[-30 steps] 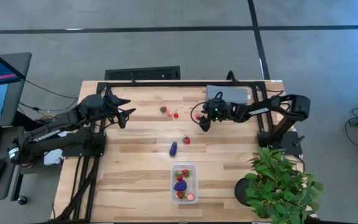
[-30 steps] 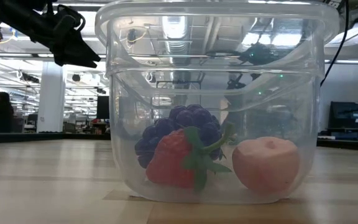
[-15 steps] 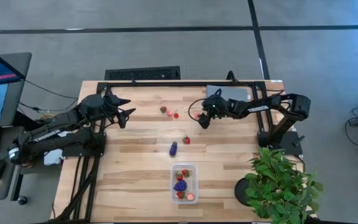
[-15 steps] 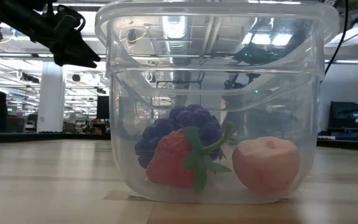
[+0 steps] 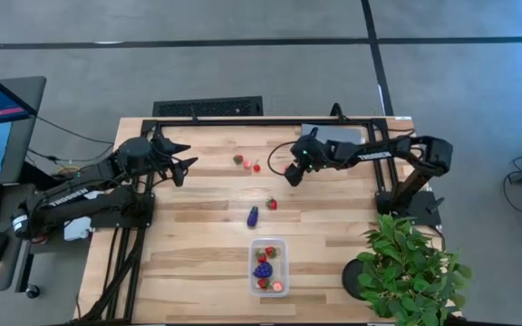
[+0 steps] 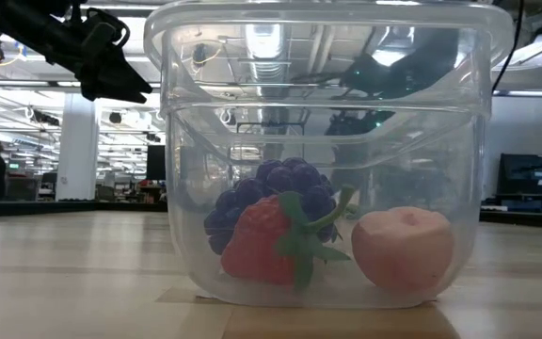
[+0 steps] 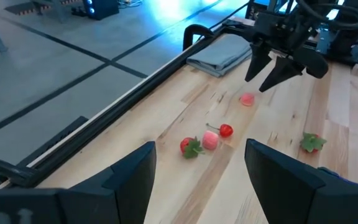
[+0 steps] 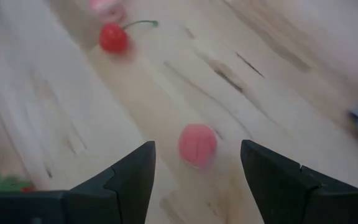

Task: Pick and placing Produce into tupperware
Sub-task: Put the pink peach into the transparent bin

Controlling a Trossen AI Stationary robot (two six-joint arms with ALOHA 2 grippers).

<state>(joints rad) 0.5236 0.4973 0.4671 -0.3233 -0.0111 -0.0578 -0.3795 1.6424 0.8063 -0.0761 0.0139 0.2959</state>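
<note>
The clear tupperware (image 5: 268, 265) stands near the table's front edge; in it lie a purple berry (image 6: 276, 193), strawberries and a pink piece (image 6: 403, 247). A pink piece of produce (image 8: 197, 144) lies on the wood just below my right gripper (image 5: 291, 174), which is open and clear of it. A cherry (image 7: 226, 130), another pink piece (image 7: 211, 140) and a strawberry (image 7: 190, 147) lie together farther left. Another strawberry (image 5: 271, 204) and a long purple piece (image 5: 253, 216) lie mid-table. My left gripper (image 5: 184, 167) waits open at the left.
A folded grey cloth (image 5: 333, 136) lies at the far right of the table behind my right arm. A potted green plant (image 5: 410, 267) stands at the near right corner. A black rail (image 7: 166, 68) runs along the table's far edge.
My right gripper has risen a little above the pink piece and tipped less steeply, drifting slightly toward the far edge; it stays open. The produce and the tupperware have not moved.
</note>
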